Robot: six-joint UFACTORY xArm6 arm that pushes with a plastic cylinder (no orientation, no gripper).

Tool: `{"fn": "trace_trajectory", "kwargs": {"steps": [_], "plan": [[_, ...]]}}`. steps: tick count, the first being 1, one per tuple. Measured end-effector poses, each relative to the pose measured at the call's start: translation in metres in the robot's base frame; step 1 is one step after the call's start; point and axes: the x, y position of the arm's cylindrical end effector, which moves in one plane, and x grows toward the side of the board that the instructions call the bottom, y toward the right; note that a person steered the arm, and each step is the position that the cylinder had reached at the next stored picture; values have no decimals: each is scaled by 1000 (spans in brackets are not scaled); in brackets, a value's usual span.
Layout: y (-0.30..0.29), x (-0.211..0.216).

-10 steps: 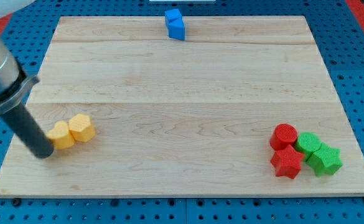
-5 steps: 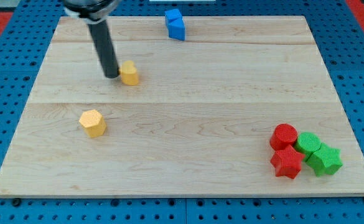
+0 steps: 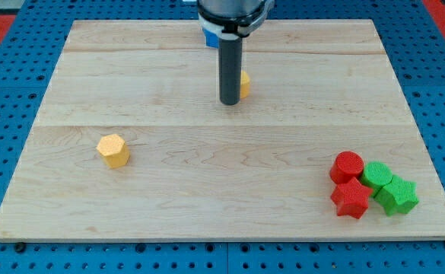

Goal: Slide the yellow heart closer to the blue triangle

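Observation:
The yellow heart (image 3: 244, 84) lies in the upper middle of the wooden board, mostly hidden behind my rod. My tip (image 3: 230, 102) rests on the board just left of and slightly below the heart, touching or nearly touching it. The blue triangle (image 3: 208, 36) sits near the board's top edge, above the heart; the arm's body covers most of it, so only a small blue part shows.
A yellow hexagon (image 3: 113, 150) lies at the lower left. At the lower right a cluster holds a red cylinder (image 3: 348, 166), a red star (image 3: 351, 199), a green block (image 3: 376, 175) and a green star (image 3: 398, 195). The board (image 3: 222, 221) ends at a blue pegboard.
My tip has swept from the lower left up and to the right, pushing the yellow heart away from the yellow hexagon to the upper middle, close below the blue triangle.

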Motion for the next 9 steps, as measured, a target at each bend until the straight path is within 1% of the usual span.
{"fn": "trace_trajectory", "kwargs": {"steps": [1,2,3,4,5,8,9], "plan": [[14,-26],[35,-35],[77,-36],[71,-52],[40,-59],[31,-64],[18,-67]]}}
